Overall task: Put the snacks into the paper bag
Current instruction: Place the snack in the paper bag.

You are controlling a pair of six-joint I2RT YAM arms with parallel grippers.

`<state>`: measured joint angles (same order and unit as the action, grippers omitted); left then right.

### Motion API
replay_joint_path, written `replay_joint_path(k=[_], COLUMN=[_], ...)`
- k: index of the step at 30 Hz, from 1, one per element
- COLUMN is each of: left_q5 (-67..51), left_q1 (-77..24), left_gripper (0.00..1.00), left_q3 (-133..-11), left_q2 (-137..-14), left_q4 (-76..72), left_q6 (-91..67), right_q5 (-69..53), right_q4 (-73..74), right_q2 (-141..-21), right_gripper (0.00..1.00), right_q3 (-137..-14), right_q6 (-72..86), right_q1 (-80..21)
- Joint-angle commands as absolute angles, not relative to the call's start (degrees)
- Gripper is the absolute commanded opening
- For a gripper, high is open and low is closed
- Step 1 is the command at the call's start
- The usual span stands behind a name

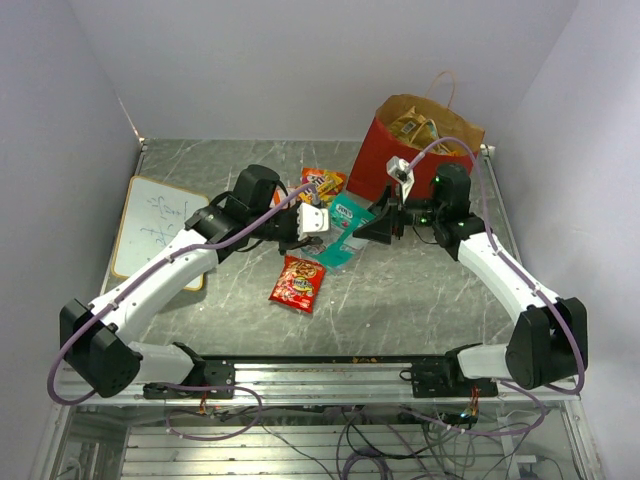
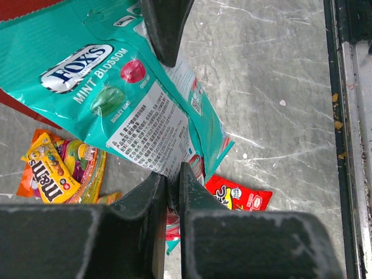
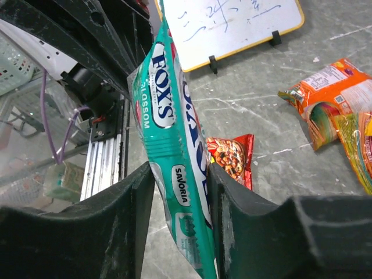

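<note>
The teal pack hangs above the table between both grippers. My left gripper is shut on its edge; in the left wrist view the fingertips pinch the pack by its label side. My right gripper is closing on the other end; in the right wrist view the pack fills the gap between the fingers. The red paper bag stands open at the back right with packets inside. A small red packet lies in front, and orange and yellow packs lie behind.
A white board lies at the left, also in the right wrist view. An M&M's pack and the red packet lie under the left wrist. An orange pack lies left of my right gripper.
</note>
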<state>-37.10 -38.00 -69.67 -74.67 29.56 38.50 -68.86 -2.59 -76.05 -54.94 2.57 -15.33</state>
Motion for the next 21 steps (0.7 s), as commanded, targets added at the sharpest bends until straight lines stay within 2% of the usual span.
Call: replay_joint_path(k=[1, 5, 7, 10, 14, 18, 21], left_q5=[-37.8, -36.8, -36.3, -36.0, -34.8, -31.4, -27.9], left_q1=[-38.5, -38.4, -38.5, -38.4, -38.3, -37.7, -36.9], left_gripper=[0.07, 0.08, 0.13, 0.34, 0.50, 0.74, 0.87], left_q3=[-69.2, -68.4, -67.9, -66.8, -66.0, -65.3, -64.1], left_q2=[-73.5, -73.4, -73.0, -72.0, -70.6, -68.6, -66.7], left_q4=[24.7, 23.8, 23.5, 23.0, 22.3, 21.4, 20.1], left_q6=[37.4, 36.8, 36.7, 36.6, 35.8, 34.4, 33.1], right_q5=[-70.9, -69.6, -68.7, -67.4, -65.6, -63.1, -58.7], right_q4=[-5.4, -1.3, 0.0, 1.1, 5.3, 8.6, 11.8], right_q2=[-76.1, -75.0, -73.8, -71.8, -68.7, -65.5, -63.4], right_gripper=[0.36, 0.13, 0.00, 0.00, 0.00, 0.00, 0.00], right_q3=[-55.1, -56.5, -56.5, -56.2, -57.0, -59.9, -62.3], right_q6=[3.9, 0.2, -1.4, -3.2, -6.9, -8.0, -8.8], right_q1=[-15.8, -15.5, -15.2, -14.4, -12.7, -10.1, -7.8])
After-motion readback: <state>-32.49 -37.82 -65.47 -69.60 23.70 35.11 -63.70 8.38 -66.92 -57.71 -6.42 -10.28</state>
